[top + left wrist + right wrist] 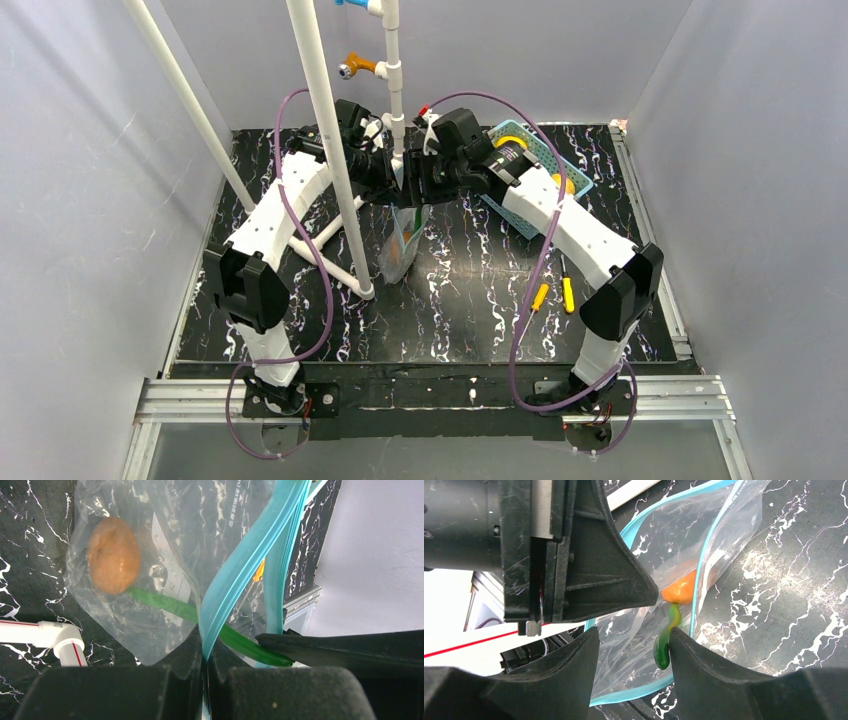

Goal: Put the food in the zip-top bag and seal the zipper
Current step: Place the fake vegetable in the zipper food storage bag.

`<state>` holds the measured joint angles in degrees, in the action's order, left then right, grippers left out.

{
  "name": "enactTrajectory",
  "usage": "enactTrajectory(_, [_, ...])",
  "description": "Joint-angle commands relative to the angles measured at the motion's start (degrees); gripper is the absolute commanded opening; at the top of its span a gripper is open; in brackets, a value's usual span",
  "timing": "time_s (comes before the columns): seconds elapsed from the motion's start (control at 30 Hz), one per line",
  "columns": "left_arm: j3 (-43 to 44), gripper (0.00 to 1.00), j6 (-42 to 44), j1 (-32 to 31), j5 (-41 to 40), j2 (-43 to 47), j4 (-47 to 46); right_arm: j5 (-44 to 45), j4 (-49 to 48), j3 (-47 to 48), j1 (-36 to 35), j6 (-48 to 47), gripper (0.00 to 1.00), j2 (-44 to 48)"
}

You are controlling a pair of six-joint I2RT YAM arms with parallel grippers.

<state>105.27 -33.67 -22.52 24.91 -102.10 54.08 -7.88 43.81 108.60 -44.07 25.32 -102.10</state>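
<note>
The clear zip-top bag (402,245) hangs between both grippers above the middle of the table. My left gripper (205,650) is shut on its teal zipper strip (245,560). Inside the bag lie a brown-orange round fruit (114,555) and a long green pod (165,605). My right gripper (634,640) stands open over the bag's mouth. A green pod (664,647) hangs against the inner face of its right finger, pointing down into the bag (659,540). The left gripper's finger (614,580) sits just above.
A light-blue slotted basket (540,170) stands at the back right, under the right arm. Two yellow-handled screwdrivers (540,296) lie near the right arm's base. White pipes (330,150) rise and cross the table at the left, close to the left arm.
</note>
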Motion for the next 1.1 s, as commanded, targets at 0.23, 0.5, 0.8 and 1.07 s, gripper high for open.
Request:
enactTrajectory(0.23, [-0.67,0.00,-0.30,-0.16,2.35,4.16,-0.08,3.89,0.10,4.54,0.83,-2.28,0.33,-1.62])
enactTrajectory(0.5, [-0.48,0.00,-0.10,-0.20,2.91,3.77,-0.02,5.34,-1.08,1.83,0.75,-5.49,0.42,-1.05])
enactTrajectory(0.8, [0.42,0.00,0.16,-0.15,2.79,2.81,0.38,4.90,-0.60,3.31,0.83,-7.15,0.04,-2.44])
enactTrajectory(1.07, [-1.63,0.00,0.45,-0.16,2.91,4.40,-0.89,-14.85,13.74,19.32,7.50,-1.75,0.01,-9.01])
